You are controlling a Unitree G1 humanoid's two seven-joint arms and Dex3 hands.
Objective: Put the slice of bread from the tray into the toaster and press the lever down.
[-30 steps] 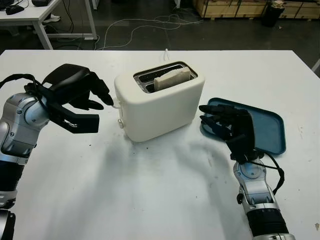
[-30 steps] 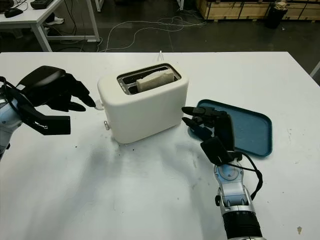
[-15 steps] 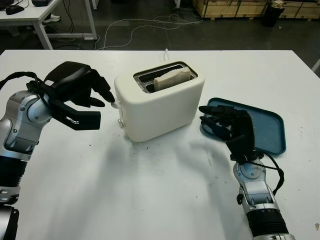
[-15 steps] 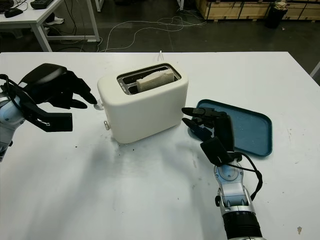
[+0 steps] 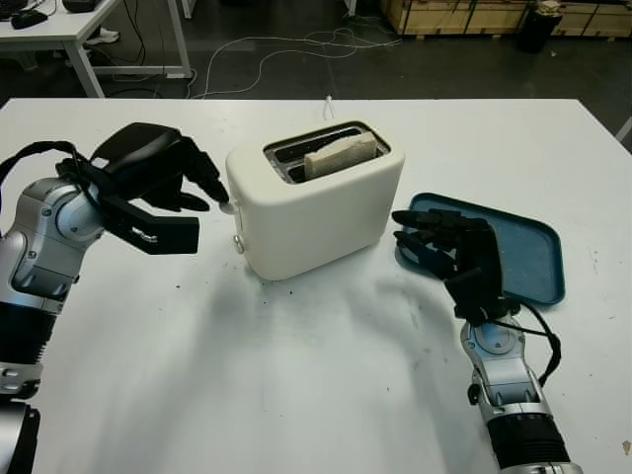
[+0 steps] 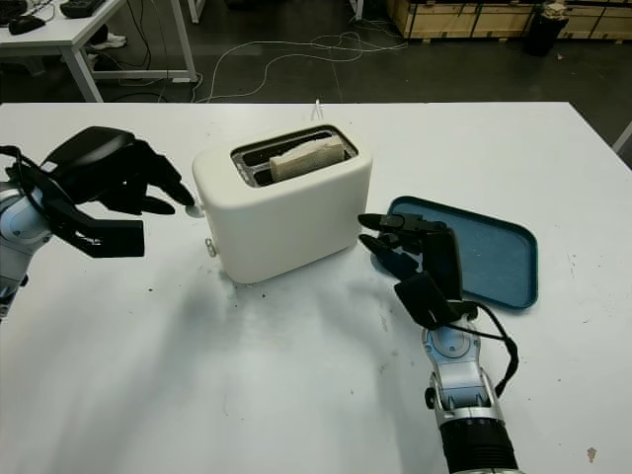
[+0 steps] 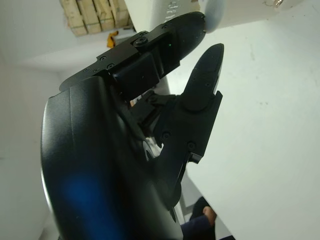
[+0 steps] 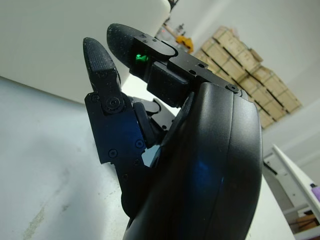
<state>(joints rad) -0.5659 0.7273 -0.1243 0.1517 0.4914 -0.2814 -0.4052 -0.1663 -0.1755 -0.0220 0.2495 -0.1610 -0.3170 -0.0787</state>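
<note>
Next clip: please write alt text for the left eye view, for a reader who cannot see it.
A cream toaster stands mid-table with a bread slice upright in one slot. The robot's left hand is at the toaster's left end, fingertips at the white lever. The right hand, open, hovers over the near edge of an empty blue tray to the right.

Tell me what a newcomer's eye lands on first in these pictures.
The cream toaster at the middle of the white table, with the slice of bread standing in its slot. Next, the left hand, open, its fingertips right at the toaster's lever on the end wall. Then the right hand, open, beside the blue tray on the toaster's other side.
</note>
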